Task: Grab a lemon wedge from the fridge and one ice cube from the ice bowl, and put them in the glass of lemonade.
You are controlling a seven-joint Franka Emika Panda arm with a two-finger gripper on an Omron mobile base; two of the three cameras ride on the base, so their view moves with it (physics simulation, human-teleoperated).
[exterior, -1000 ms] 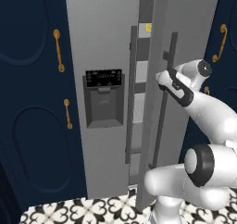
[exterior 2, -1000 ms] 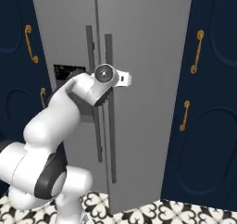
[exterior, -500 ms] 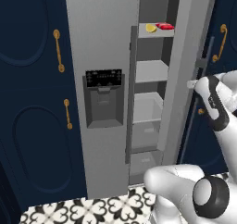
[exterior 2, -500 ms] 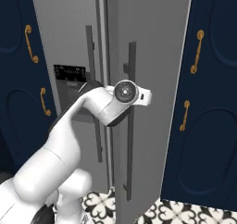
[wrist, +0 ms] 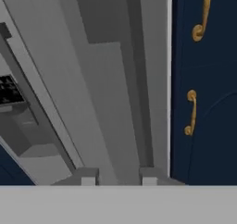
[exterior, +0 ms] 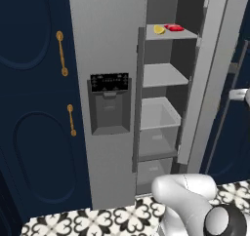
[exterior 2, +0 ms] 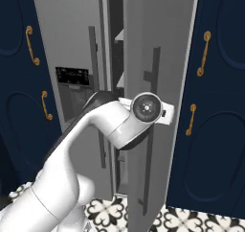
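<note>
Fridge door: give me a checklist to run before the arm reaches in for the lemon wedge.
1. Right door of the fridge swung open: ok, its shelves are exposed.
2. Lemon wedge located: ok, on the top shelf, beside a flat red item.
3. Gripper free of the door handle: ok, it is open with no bar between the fingers.
4. Path to the top shelf: cannot tell, the arm sits beside the door.
5. Glass and ice bowl placed: cannot tell.
</note>
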